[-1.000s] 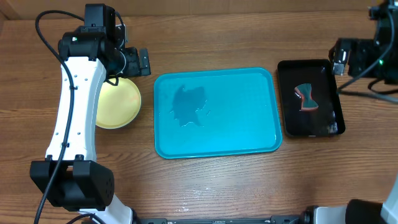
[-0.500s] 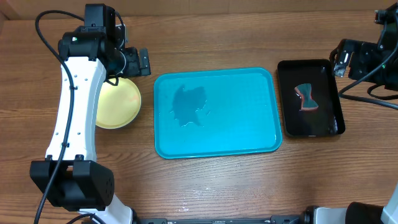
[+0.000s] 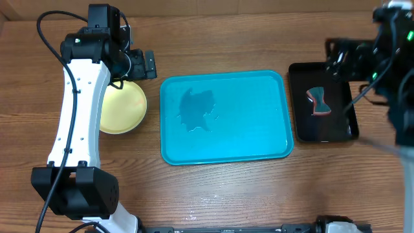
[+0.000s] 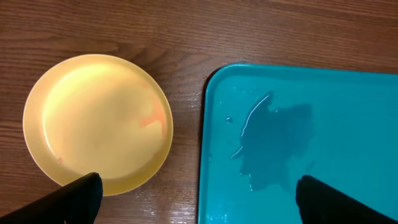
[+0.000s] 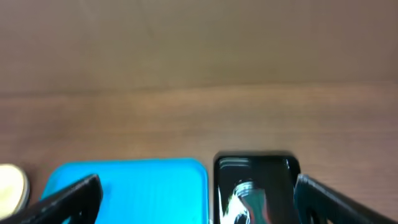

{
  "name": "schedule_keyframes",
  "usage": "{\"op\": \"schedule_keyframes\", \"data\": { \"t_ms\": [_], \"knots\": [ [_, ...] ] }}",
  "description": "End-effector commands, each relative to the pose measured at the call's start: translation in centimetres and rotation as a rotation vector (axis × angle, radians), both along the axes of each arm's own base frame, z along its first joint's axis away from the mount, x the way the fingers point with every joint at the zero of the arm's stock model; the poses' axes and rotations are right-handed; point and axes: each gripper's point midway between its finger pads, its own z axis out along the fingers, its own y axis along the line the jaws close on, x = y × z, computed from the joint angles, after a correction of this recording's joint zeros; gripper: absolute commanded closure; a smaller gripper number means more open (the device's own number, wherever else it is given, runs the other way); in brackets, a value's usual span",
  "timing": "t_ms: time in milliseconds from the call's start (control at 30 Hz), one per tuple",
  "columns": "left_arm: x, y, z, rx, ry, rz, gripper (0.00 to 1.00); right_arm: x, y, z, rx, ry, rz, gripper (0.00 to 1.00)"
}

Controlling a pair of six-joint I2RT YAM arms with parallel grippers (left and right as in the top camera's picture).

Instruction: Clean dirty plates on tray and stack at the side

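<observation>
Right tool [image 5: 200, 200] has swung in toward the black tray's [image 3: 323, 131] far corner, blurred, jaws wide and empty; left tool [image 4: 200, 200] hangs wide near the yellow plate [image 3: 123, 107], which sits on the counter [image 3: 226, 194] just left of the wet turquoise tray [image 3: 259, 133]

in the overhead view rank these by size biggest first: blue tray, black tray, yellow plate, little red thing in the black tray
1. turquoise tray
2. black tray
3. yellow plate, partly hidden by the left arm
4. red-and-teal item
</observation>
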Motion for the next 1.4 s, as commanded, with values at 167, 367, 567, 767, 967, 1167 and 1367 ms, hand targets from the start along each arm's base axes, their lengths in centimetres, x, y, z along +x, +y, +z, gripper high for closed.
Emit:
{"op": "schedule_keyframes", "data": {
  "t_ms": [167, 367, 567, 767, 967, 1167, 1367],
  "knots": [
    [0.2, -0.3, 0.9, 0.001, -0.026, -0.019, 0.00, -3.6, 1.4, -4.6, 0.001, -0.240, 0.039, 0.00],
    [0.2, -0.3, 0.9, 0.001, -0.026, -0.019, 0.00, -7.0, 1.4, -10.1, 0.028, -0.357, 0.031, 0.00],
    [0.2, -0.3, 0.9, 0.001, -0.026, -0.019, 0.00, -9.2, 1.1, -14.1, 0.028, -0.427, 0.018, 0.00],
    [0.2, -0.3, 0.9, 0.001, -0.026, -0.019, 0.00, -10.0, 0.9, -17.5, 0.030, -0.486, 0.008, 0.00],
    [0.2, -0.3, 0.9, 0.001, -0.026, -0.019, 0.00, -10.2, 0.5, -19.6, 0.057, -0.513, -0.024, 0.00],
    [0.2, -0.3, 0.9, 0.001, -0.026, -0.019, 0.00, -10.7, 0.2, -21.2, 0.047, -0.481, -0.035, 0.00],
    [0.2, -0.3, 0.9, 0.001, -0.026, -0.019, 0.00, -10.9, 0.3, -21.3, 0.045, -0.481, -0.031, 0.00]
  ]
}}
